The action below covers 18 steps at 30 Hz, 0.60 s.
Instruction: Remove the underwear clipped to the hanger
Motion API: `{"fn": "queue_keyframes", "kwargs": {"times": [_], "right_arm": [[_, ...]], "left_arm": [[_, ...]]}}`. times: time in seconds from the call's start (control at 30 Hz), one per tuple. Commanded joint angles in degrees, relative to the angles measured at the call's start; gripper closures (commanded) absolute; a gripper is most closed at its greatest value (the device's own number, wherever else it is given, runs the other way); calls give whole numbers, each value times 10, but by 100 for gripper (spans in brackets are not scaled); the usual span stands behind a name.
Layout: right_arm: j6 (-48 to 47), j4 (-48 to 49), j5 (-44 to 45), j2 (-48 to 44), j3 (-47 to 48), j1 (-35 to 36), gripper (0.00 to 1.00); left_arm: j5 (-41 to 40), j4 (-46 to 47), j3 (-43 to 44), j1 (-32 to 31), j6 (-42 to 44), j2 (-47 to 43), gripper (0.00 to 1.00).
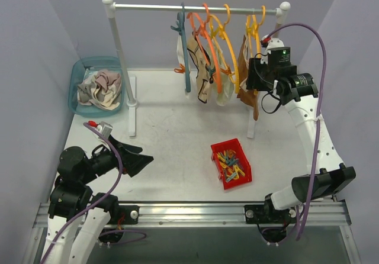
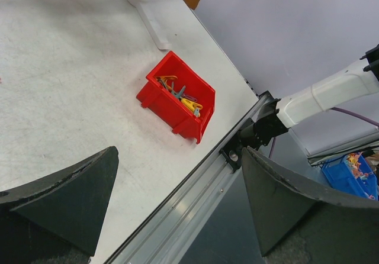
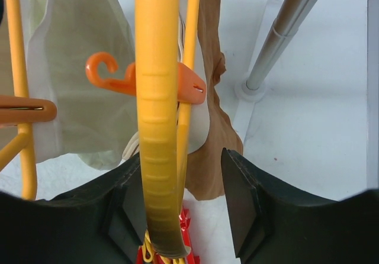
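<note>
Grasp step: right gripper straddles yellow plastic hanger and brown fabric brief on white rail rack at far-right corner of table; jaws half apart, grip unclear. Next: pinch yellow hanger, tug off orange clothespin. Idle left gripper gapes empty, near-left corner. Clip's bite hidden behind hanger.

Robot lab: white table, aluminium rail, plain backdrop walls.
</note>
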Motion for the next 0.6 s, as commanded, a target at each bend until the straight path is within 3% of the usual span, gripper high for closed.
{"fn": "queue_keyframes", "kwargs": {"times": [0.0, 0.17, 0.23, 0.37, 0.57], "right_arm": [[2, 41, 14, -25, -4, 0, 52], [-5, 64, 20, -35, -21, 3, 62], [-8, 65, 21, -31, -21, 3, 70], [-8, 65, 21, -25, -25, 2, 95], [-14, 68, 21, -25, -21, 2, 100]], "left_arm": [[5, 3, 9, 2, 4, 1, 6], [5, 12, 5, 2, 1, 3, 6], [6, 13, 4, 2, 1, 4, 6], [6, 13, 5, 2, 1, 5, 6], [5, 11, 5, 2, 1, 6, 6]]}}
